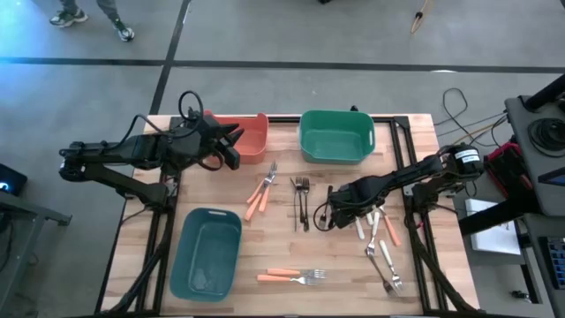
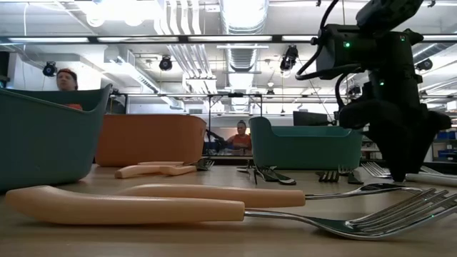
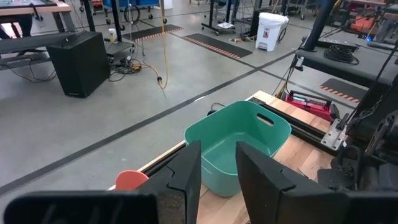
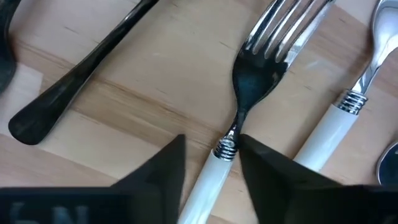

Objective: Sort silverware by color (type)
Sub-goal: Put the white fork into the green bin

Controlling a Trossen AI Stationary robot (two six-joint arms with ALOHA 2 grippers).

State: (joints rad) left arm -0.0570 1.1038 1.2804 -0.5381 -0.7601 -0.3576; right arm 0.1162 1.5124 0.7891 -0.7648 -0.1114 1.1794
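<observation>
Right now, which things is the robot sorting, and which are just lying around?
For the job:
orange-handled forks
black utensils
white-handled fork, with the right gripper around its handle

Just there:
green bin
orange bin
blue bin
cables on the floor

The right gripper (image 4: 210,163) is down at the table (image 1: 344,265), its arm reaching in from the table's right edge. Its two dark fingers (image 4: 163,167) stand a narrow gap apart. The left gripper (image 1: 231,148) hangs above the table's far left corner, its fingers (image 3: 188,172) slightly parted and holding nothing.
</observation>
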